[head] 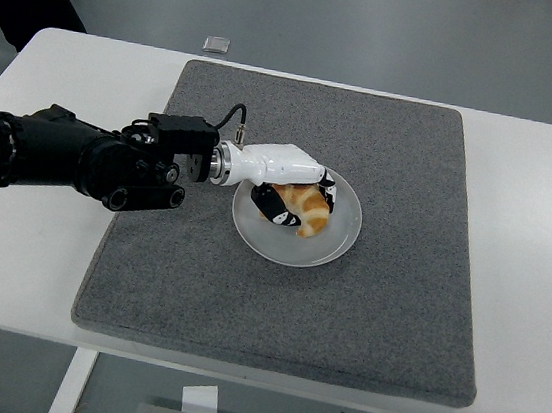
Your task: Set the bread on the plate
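— What was seen at the left?

— A black arm [71, 153] was seen reaching in from the left edge over the white table [32, 227] and onto the grey mat [195, 287].

— And the left hand [284, 179]?

— It was held over the plate [336, 249], its white back turned up, and its fingers [273, 206] were curled around the bread [308, 210].

— Where was the bread found?

— It was found on the plate, near the middle, gripped from above. Whether it was fully resting on the plate could not be told.

— And the plate itself?

— It was set near the middle of the mat, with its right edge left bare.
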